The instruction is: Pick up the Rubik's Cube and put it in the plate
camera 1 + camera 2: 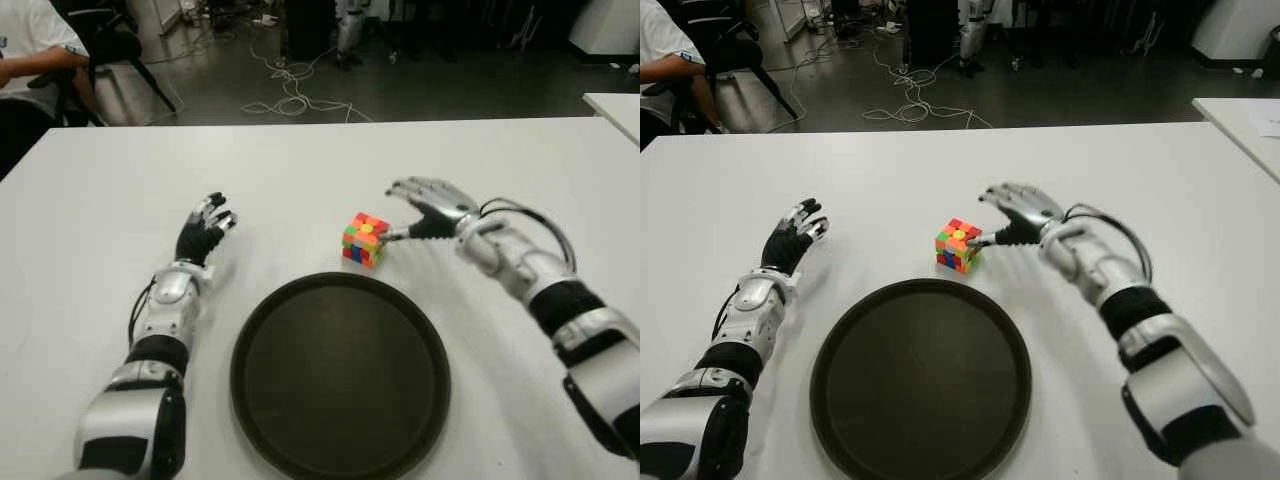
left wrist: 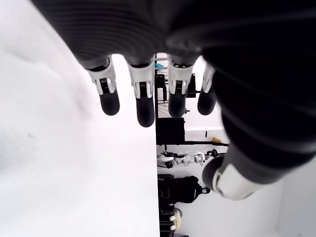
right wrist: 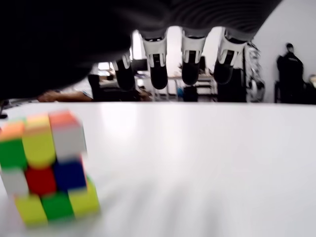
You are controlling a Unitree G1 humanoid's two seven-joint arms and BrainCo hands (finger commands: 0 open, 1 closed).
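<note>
The scrambled Rubik's Cube (image 1: 365,239) sat near the frame's centre on my tabletop (image 1: 300,170), turned corner-on, just above the rim of the dark round plate (image 1: 340,375), which filled the lower middle.

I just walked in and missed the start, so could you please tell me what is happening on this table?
A humanoid robot is going for the Rubik's Cube, which stands on the white table just beyond the dark round plate. Its right hand is beside the cube with fingers spread, the thumb close to it, and has not grasped it yet. The left hand is idle, open, to the left of the plate. The plate holds nothing.
</note>
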